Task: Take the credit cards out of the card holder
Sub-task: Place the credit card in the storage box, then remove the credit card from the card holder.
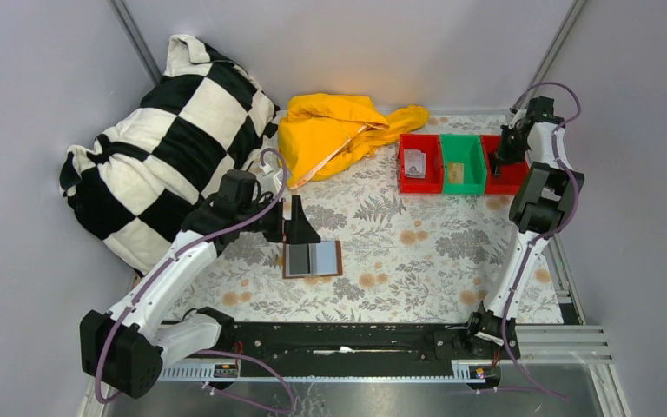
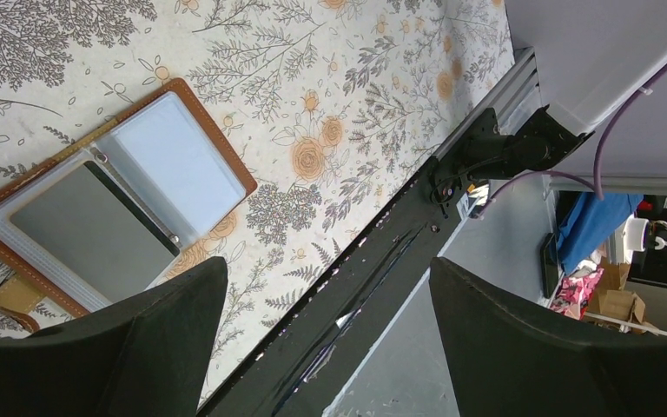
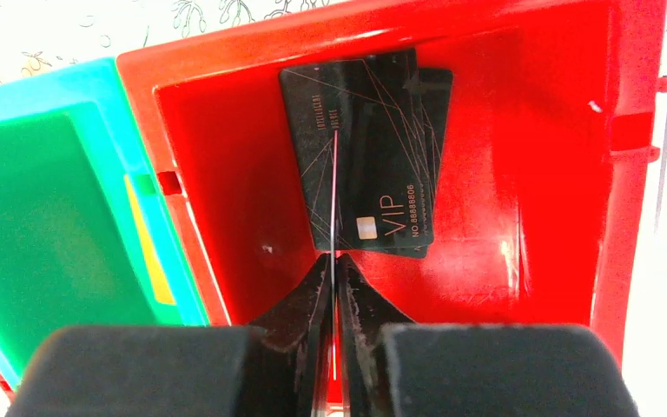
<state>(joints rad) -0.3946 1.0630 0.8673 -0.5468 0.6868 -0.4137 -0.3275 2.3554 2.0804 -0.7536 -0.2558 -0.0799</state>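
a lab: grey booth walls [image 1: 43, 69], aluminium frame rails [image 1: 573, 337].

The top black credit card [image 3: 373, 148] in the red bin [image 3: 530, 130] reads "VIP" with what looks like "NO 8888806" beside it, while its other small print is illegible.

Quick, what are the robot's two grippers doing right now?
Left gripper: open, holding nothing.
Right gripper: closed on a credit card, edge-on, over the red bin.
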